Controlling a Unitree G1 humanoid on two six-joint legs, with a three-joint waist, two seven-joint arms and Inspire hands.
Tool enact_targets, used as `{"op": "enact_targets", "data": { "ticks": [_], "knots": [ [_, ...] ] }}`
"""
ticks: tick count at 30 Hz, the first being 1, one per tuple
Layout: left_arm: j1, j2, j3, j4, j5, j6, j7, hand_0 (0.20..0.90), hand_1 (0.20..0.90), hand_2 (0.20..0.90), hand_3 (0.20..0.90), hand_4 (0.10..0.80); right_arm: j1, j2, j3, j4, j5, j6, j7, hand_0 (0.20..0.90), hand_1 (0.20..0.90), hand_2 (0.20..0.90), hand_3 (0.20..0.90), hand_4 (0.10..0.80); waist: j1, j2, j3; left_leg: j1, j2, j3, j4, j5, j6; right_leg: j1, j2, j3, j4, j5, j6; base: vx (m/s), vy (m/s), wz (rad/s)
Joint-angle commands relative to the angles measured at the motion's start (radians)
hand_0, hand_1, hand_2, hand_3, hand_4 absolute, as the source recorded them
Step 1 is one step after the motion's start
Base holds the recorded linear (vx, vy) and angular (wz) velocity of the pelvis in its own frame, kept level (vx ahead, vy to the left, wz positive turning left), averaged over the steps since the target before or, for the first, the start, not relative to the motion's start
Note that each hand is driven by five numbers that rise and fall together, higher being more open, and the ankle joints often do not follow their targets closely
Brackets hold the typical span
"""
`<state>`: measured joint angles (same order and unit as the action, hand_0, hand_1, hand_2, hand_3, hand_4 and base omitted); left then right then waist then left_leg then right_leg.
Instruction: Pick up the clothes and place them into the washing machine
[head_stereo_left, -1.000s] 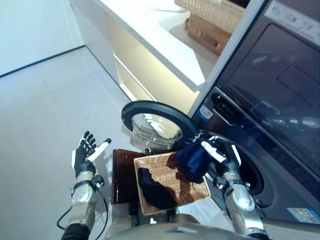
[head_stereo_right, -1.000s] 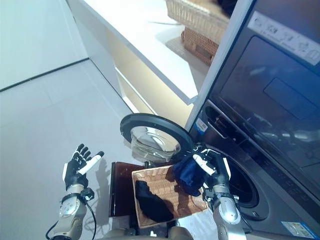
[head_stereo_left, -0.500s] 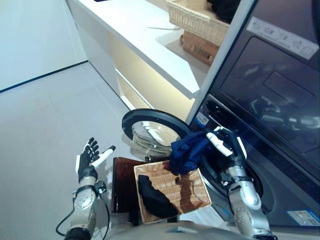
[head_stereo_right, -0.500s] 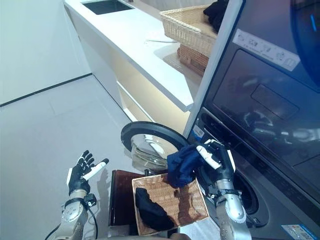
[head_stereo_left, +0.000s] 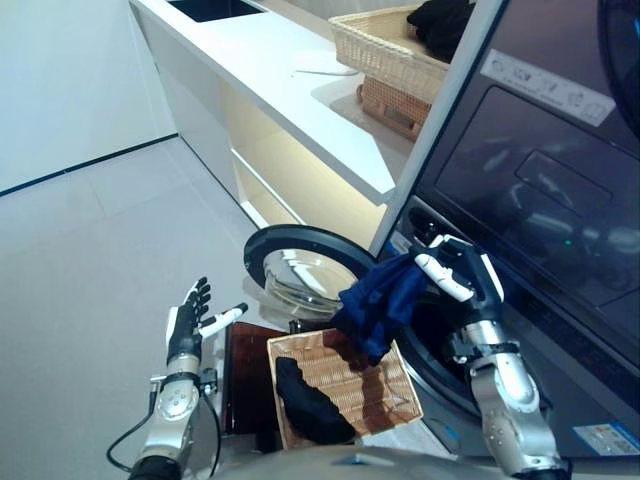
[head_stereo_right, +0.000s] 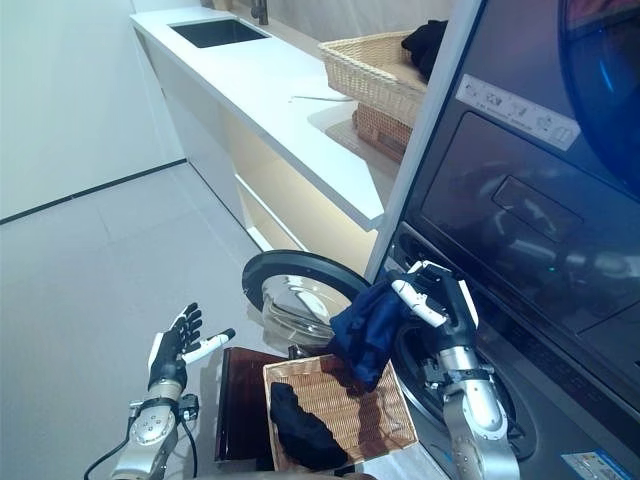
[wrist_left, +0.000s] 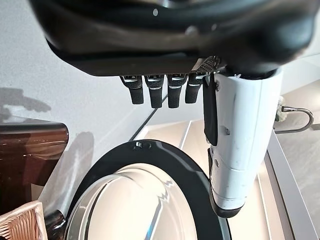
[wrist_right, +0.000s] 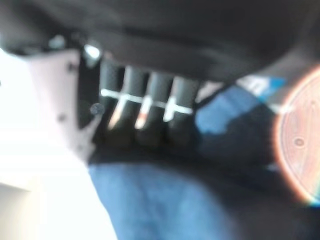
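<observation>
**Right hand held the blue garment at the washer's mouth**

My right hand was curled round a blue garment, thumb and fingers pinching its upper edge, right in front of the washer opening. The cloth hung down from my grip, its lower folds dangling just above the far corner of the basket, which sat at the foot of the washer. My right wrist view showed the fingers bent against blue fabric.

A black garment lay inside the basket, on the side away from the washer. The basket rested partly on a dark brown stool. The washer's door stood swung wide, its glass bowl facing up, just beyond the basket.

My left hand hovered well away from the washer, on the far side of the stool, fingers straight and spread, holding nothing.

Beyond the washer ran a white counter with a sink at its far end. A second wicker basket stood on it beside the washer, with dark clothes in it.
</observation>
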<state>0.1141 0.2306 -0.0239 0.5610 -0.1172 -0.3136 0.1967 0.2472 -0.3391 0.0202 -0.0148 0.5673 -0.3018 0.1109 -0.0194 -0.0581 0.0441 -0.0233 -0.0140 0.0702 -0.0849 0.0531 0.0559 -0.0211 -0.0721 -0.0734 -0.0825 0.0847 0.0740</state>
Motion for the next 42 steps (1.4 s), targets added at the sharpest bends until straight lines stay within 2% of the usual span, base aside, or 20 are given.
{"op": "enact_targets", "data": {
  "ticks": [1, 9, 17, 27, 42],
  "knots": [
    [-0.109, 0.054, -0.020, 0.034, 0.003, -0.079, 0.006, 0.900, 0.900, 0.900, 0.900, 0.800, -0.036, -0.003, -0.051, -0.048, 0.001, -0.069, 0.000, 0.200, 0.200, 0.200, 0.200, 0.300, 0.000, -0.005, -0.062, 0.072, -0.023, -0.017, -0.002, -0.096, -0.046, 0.034, 0.030, -0.006, 0.022, -0.053, 0.014, 0.000, 0.000, 0.00],
    [-0.114, 0.051, -0.022, 0.045, 0.013, -0.080, 0.008, 0.900, 0.900, 0.900, 0.900, 0.800, -0.006, 0.025, -0.034, -0.043, 0.037, -0.061, 0.021, 0.200, 0.200, 0.200, 0.200, 0.300, -0.005, -0.004, -0.065, 0.078, -0.022, -0.014, -0.002, -0.098, -0.046, 0.040, 0.031, -0.004, 0.021, -0.056, 0.014, 0.000, 0.000, 0.00],
    [-0.137, 0.083, -0.070, 0.064, 0.118, -0.077, -0.008, 0.900, 0.900, 0.900, 0.900, 0.800, -0.022, -0.006, -0.044, -0.147, 0.065, -0.065, 0.057, 0.200, 0.200, 0.200, 0.200, 0.300, -0.006, -0.006, -0.075, 0.081, -0.021, -0.011, -0.002, -0.098, -0.048, 0.042, 0.031, -0.002, 0.022, -0.057, 0.017, -0.002, 0.000, 0.00],
    [-0.193, 0.056, -0.172, 0.073, 0.089, -0.069, -0.050, 0.900, 0.900, 0.900, 0.900, 0.800, -0.136, -0.069, 0.029, -0.203, 0.073, -0.037, 0.067, 0.200, 0.200, 0.200, 0.200, 0.300, 0.003, -0.012, -0.087, 0.087, -0.022, -0.014, -0.002, -0.095, -0.047, 0.048, 0.031, -0.005, 0.026, -0.056, 0.015, -0.015, 0.002, 0.03],
    [-0.236, 0.010, -0.250, 0.076, -0.029, -0.048, -0.087, 0.900, 0.900, 0.900, 0.900, 0.800, -0.312, -0.096, 0.154, -0.225, 0.082, -0.004, 0.040, 0.200, 0.200, 0.200, 0.200, 0.300, 0.020, -0.020, -0.099, 0.094, -0.027, -0.019, 0.004, -0.095, -0.044, 0.061, 0.028, -0.010, 0.025, -0.052, 0.012, -0.009, 0.001, 0.02]
  ]
}}
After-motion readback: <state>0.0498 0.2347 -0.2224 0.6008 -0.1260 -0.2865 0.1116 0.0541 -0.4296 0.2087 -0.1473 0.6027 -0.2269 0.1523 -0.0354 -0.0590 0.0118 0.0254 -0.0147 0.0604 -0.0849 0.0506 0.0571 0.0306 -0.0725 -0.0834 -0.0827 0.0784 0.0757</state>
